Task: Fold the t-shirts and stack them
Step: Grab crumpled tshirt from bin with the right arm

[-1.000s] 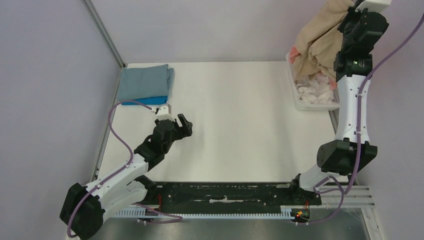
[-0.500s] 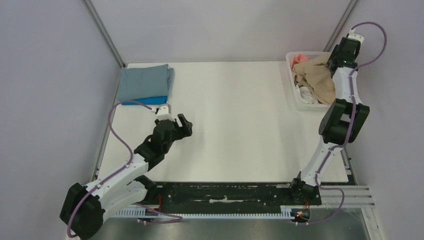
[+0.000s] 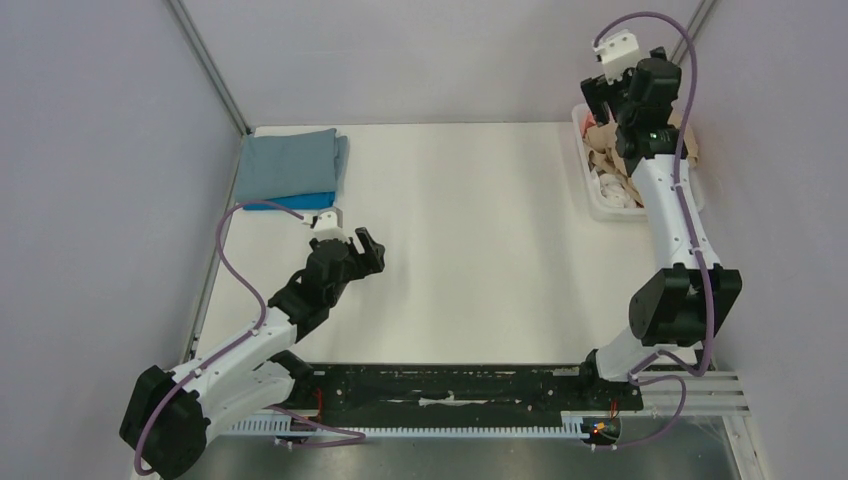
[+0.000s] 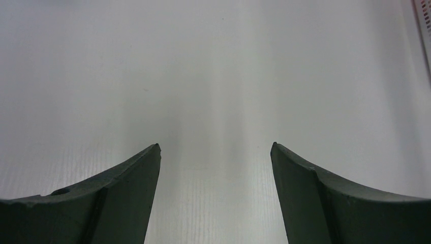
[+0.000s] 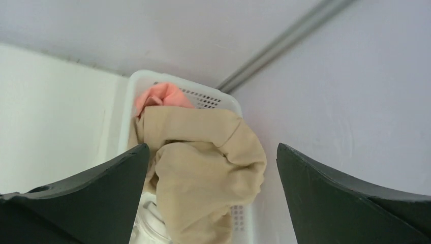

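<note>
At the upper left of the surface (image 3: 470,250) a folded grey-blue t-shirt (image 3: 288,163) lies on a bright blue t-shirt (image 3: 308,200), and the left fingers (image 4: 101,198) hang wide and empty just below them in the frame. At the upper right the right fingers (image 5: 76,203), equally wide and empty, hover over the tan t-shirt (image 5: 203,162) heaped in the white basket (image 5: 213,99), so the step looks like fetching it: descend and pinch a fold. No writing is legible.
</note>
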Controlling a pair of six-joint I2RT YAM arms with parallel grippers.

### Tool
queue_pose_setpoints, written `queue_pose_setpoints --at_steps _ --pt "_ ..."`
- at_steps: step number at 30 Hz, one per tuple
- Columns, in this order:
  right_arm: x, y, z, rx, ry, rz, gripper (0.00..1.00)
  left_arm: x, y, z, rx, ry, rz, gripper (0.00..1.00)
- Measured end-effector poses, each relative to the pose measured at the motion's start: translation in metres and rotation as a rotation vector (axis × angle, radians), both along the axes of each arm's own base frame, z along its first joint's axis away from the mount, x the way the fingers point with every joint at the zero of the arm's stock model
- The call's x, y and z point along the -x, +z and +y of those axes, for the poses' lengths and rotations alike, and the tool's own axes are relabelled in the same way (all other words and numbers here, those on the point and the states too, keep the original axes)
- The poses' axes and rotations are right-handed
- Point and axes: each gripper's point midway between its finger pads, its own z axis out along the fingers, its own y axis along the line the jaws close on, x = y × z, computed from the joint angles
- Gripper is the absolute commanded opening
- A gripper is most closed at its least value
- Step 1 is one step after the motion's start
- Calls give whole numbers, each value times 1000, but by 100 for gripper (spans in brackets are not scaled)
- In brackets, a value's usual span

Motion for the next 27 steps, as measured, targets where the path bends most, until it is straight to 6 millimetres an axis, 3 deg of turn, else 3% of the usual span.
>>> queue_pose_setpoints --at_steps 2,4,10,13,18,27 --pt "-1 1 22 98 133 52 98 0 0 0 0 0 0 85" --pt "-2 -17 24 177 181 142 98 0 0 0 0 0 0 85" --pt "-6 -115 18 303 227 485 98 0 -2 0 -5 0 7 85" --pt "-5 -149 16 357 204 606 93 0 -6 0 -12 0 17 85" --pt "-9 -158 15 438 123 646 88 0 -10 0 -21 1 30 85" --pt "-14 -150 -18 543 -88 633 72 -1 -14 2 -35 12 37 85"
